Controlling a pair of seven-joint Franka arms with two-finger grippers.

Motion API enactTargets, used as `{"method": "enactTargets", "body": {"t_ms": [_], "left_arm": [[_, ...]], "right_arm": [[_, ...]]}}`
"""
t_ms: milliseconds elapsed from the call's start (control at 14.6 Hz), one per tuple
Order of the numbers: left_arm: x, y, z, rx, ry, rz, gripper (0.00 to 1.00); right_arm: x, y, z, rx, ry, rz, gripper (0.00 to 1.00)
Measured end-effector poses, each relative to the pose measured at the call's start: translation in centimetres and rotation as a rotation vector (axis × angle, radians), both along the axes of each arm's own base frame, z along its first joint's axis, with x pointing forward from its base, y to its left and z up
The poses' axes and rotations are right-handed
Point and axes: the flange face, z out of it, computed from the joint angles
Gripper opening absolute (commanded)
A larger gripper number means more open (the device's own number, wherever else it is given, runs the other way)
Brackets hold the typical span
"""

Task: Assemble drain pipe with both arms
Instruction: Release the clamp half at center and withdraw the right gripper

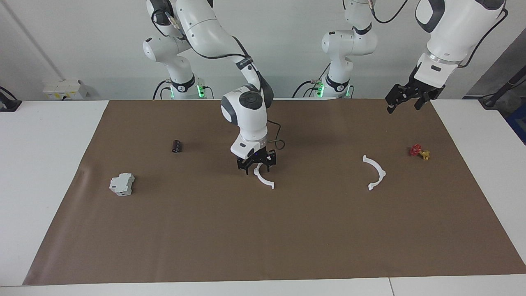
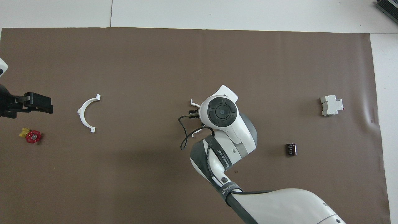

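On the matte brown mat (image 1: 205, 230), two thin white plastic arcs (image 1: 263, 179) (image 1: 374, 172), right gripper (image 1: 258, 164) spread above one.

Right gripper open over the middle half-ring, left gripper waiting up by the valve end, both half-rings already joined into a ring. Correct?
Not joined. The facing view shows the two half-rings apart on the mat: one under the open right gripper, the other toward the red-and-yellow valve. The left gripper waits there, raised.

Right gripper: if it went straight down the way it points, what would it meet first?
Most likely the white half-ring lying on the brown mat, directly under the open right gripper.
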Motion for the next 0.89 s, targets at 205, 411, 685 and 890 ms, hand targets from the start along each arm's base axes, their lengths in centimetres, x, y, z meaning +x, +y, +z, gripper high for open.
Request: {"method": "enactTargets", "body": {"t_ms": [205,411,685,890], "left_arm": [[0.1,0.1,-0.1,0.000,-0.006,0.001,1.00],[0.5,0.2,-1.0,-0.002,-0.034,0.019,1.00],[1.4,0.6,-6.0,-0.006,-0.086,0.068,1.00],[1.5,2.6,-11.7,-0.006,-0.105,0.121,1.00]], "right_arm": [[1.8,-5.2,6.2,0.014,-0.011,-0.084,1.00],[3.7,-14.6,12.5,0.010,-0.009,-0.134,1.00],[4.1,-26.3,19.4,-0.026,0.053,-0.117,1.00],[3.3,-31.4,22.7,-0.040,0.147,-0.164,1.00]]}}
